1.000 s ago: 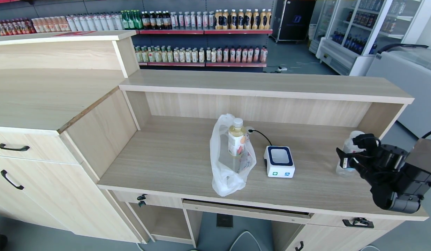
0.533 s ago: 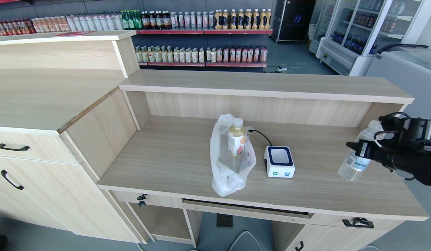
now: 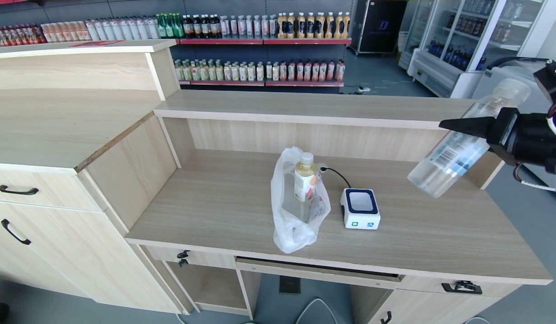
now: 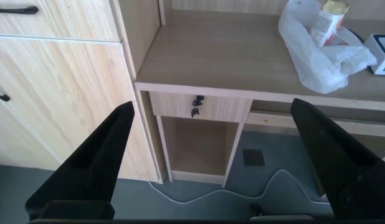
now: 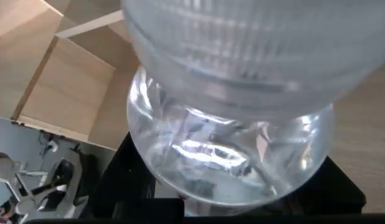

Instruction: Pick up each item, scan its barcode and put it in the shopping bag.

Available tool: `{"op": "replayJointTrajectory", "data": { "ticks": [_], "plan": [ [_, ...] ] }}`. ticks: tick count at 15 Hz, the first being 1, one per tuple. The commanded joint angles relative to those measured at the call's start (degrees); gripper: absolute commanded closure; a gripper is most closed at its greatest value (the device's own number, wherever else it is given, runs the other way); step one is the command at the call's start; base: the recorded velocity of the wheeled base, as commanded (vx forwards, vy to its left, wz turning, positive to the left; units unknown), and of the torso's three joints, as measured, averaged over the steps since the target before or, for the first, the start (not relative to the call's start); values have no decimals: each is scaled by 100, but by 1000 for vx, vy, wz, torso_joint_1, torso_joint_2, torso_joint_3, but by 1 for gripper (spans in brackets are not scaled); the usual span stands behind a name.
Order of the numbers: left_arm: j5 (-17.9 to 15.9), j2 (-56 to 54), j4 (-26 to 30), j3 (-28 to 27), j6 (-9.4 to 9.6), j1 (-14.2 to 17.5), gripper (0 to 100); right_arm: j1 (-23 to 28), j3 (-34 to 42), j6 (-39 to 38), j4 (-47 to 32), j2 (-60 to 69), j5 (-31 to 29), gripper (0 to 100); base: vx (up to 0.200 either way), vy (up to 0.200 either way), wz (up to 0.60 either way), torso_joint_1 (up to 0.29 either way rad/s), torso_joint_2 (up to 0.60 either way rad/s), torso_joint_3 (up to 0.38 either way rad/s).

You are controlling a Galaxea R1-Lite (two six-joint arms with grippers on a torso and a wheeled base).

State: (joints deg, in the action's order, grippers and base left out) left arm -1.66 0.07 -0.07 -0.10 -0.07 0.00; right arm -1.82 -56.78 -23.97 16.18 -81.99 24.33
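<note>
Light wooden checkout counter (image 3: 215, 198), red drink shelves (image 3: 264, 41) behind, glass-door fridges (image 3: 467, 36), grey floor (image 3: 377, 72)

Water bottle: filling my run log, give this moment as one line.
right claw shut on water bottle, tilted, off counter, not at scanner | left claw open | shopping bag holds juice bottle

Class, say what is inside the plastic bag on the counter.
A bottle of pale drink stands upright in the bag, its white cap poking out. Crumpled plastic hides the bag's bottom.
</note>
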Motion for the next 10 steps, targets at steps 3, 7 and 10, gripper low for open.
{"op": "replayJointTrajectory", "data": {
  "ticks": [3,7,10],
  "plan": [
    [-1,1,-1,1,-1,0,0,-926,-316,-275,-282,825,687,100,0,0,0,0,0,0],
    [-1,1,-1,1,-1,0,0,-1576,-333,-266,-291,992,722,100,0,0,0,0,0,0],
    [-1,1,-1,1,-1,0,0,-2262,-281,-275,-721,1441,722,100,0,0,0,0,0,0]
  ]
}}
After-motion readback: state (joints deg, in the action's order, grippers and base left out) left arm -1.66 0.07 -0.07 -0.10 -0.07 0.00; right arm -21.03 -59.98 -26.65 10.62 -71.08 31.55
